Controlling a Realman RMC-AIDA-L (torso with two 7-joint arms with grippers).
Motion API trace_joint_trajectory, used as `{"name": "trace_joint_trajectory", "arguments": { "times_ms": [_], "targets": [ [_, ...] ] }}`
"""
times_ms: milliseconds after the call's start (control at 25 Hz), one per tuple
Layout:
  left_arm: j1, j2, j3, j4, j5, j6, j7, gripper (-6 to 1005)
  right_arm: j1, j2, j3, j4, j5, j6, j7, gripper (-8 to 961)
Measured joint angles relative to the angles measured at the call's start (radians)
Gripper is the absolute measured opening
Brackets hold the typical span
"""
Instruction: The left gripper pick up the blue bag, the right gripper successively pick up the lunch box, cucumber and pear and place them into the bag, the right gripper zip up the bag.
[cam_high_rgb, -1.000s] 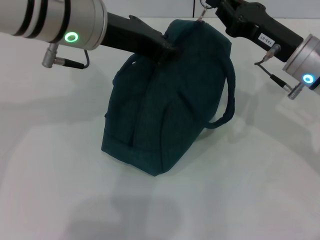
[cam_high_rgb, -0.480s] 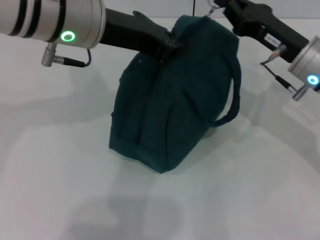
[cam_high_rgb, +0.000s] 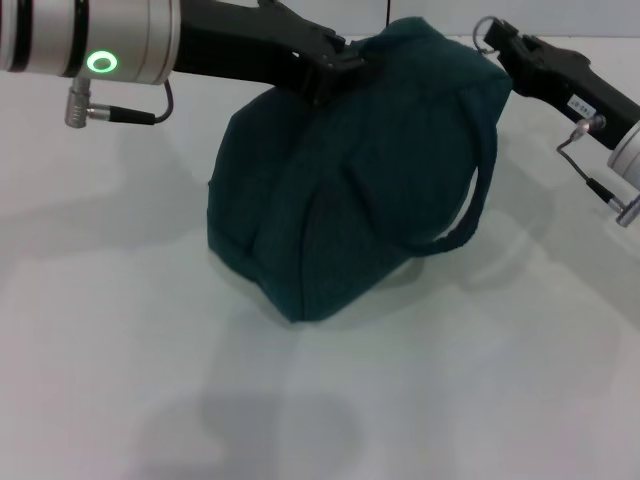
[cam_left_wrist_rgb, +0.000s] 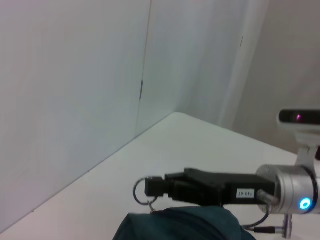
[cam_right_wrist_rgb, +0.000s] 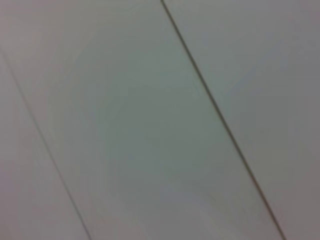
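You are looking at a bare test room of the lab kind rather than a home or shop. A plain white table (cam_high_rgb: 120, 330) runs up to smooth pale wall panels (cam_left_wrist_rgb: 75, 90) with thin dark seams (cam_right_wrist_rgb: 215, 110), and a pale curtain (cam_left_wrist_rgb: 220, 65) hangs at the far corner.

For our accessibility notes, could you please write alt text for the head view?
A blue bag sits on a white table, the left gripper clamped on its top and the right gripper holding its ring zipper pull.
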Motion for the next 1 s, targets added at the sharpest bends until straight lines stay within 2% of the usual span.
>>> {"name": "trace_joint_trajectory", "arguments": {
  "times_ms": [80, 400, 720, 960, 1000],
  "targets": [
    [0.003, -0.001, -0.005, -0.002, -0.004, -0.001, 0.006, 83, -0.011, 0.000, 0.000, 0.001, -0.005, 0.033, -0.003, 65],
    [0.009, -0.003, -0.010, -0.046, -0.006, -0.018, 0.040, 98, -0.024, 0.000, 0.000, -0.006, 0.001, 0.027, -0.002, 66],
    [0.013, -0.003, -0.014, -0.106, -0.049, -0.057, 0.088, 113, -0.066, -0.004, 0.032, -0.005, 0.002, -0.074, -0.039, 68],
    [0.023, -0.003, -0.041, -0.150, -0.087, -0.063, 0.114, 124, -0.098, -0.008, 0.057, -0.007, 0.002, -0.102, -0.060, 278],
    [0.024, -0.003, -0.047, -0.159, -0.094, -0.063, 0.122, 196, -0.102, -0.008, 0.062, -0.007, 0.002, -0.104, -0.062, 324]
  ]
}}
